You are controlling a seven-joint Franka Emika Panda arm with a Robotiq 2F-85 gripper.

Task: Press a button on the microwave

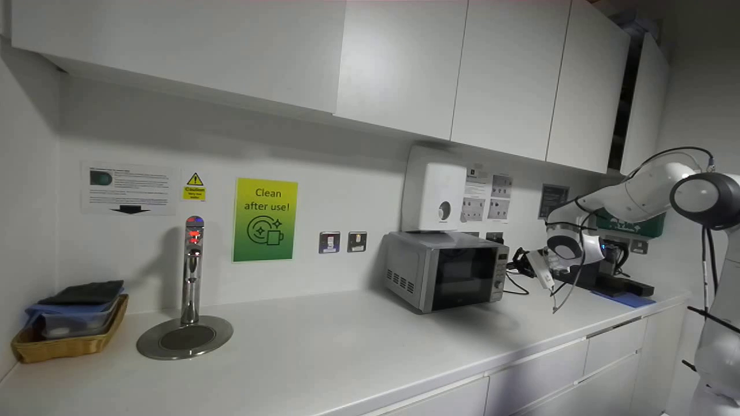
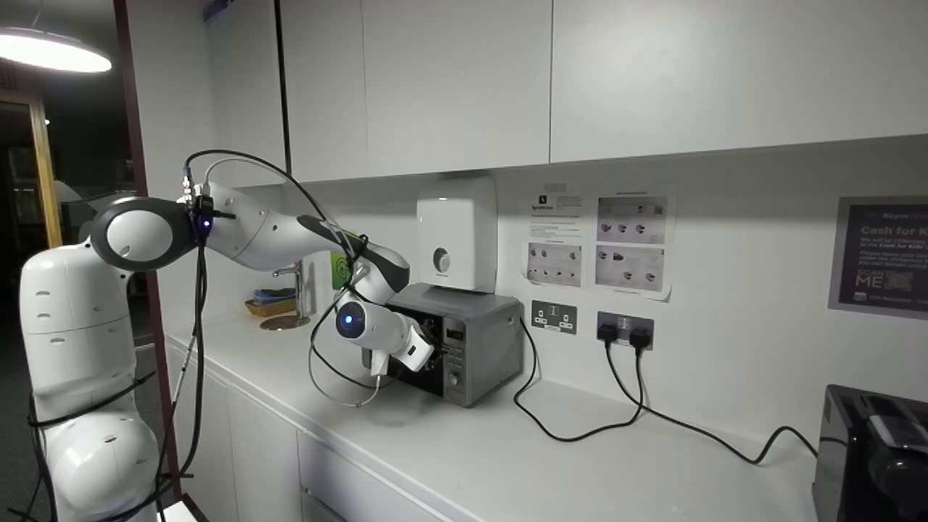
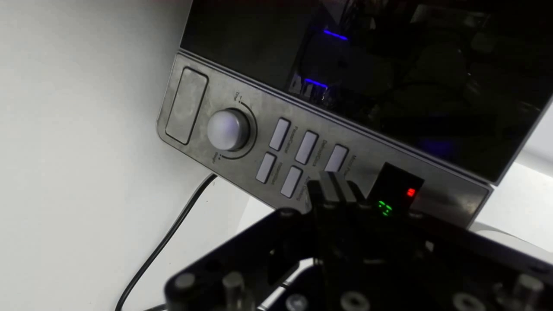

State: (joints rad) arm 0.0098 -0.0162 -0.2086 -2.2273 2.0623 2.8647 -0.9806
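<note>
In an exterior view, a basket (image 2: 271,309) sits at the far corner of the desk (image 2: 652,464), likely for storage; rightward, the end effector (image 3: 337,186), fingertips (image 3: 328,185) together and empty, presumably makes a narrow poker for buttons (image 3: 306,147) on the microwave (image 2: 475,344), set near the back edge, probably to reach sockets (image 2: 554,317).

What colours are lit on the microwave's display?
Red and green, on the black display; best seen in the wrist view.
</note>
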